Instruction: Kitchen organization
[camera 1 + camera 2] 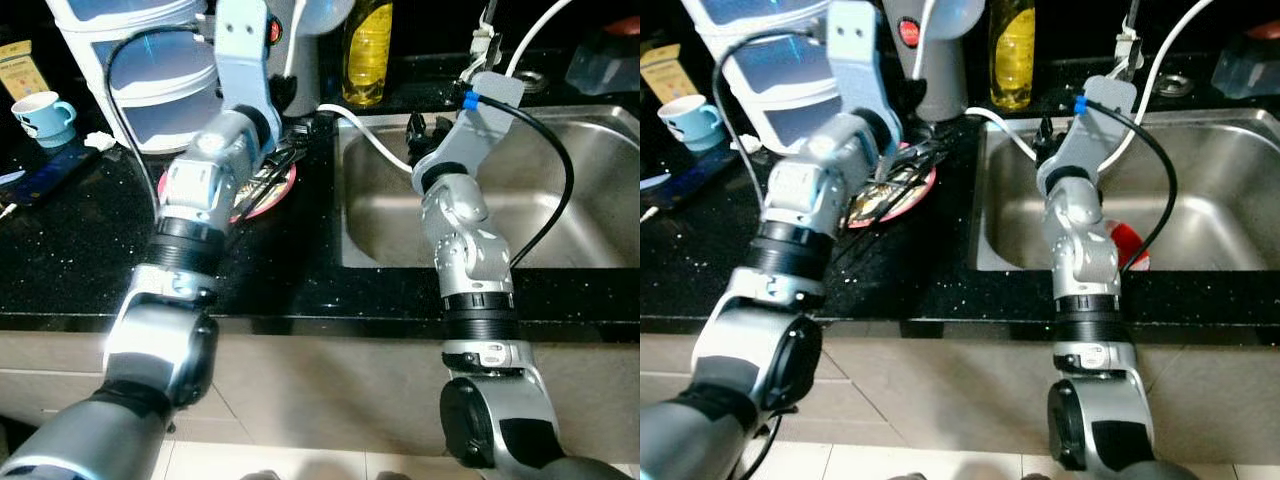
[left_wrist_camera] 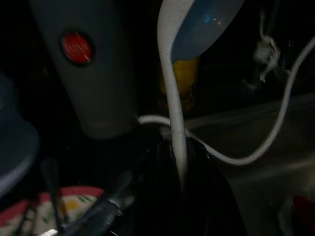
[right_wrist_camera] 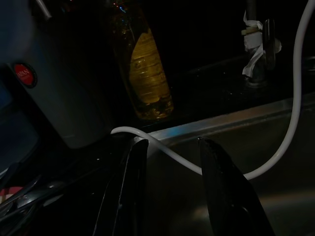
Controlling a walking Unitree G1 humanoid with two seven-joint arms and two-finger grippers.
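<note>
Here the left gripper (image 2: 179,162) clenches the ladle (image 2: 173,98) by its handle, long axis upright, bowl above the plate (image 1: 915,190) on the desk (image 1: 80,250), while the right gripper (image 3: 172,162), its jaws released, hovers nearer the sink (image 1: 600,180).

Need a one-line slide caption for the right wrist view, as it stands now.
Open right gripper poised over the sink edge, white hose looping past, yellow oil bottle behind.
</note>
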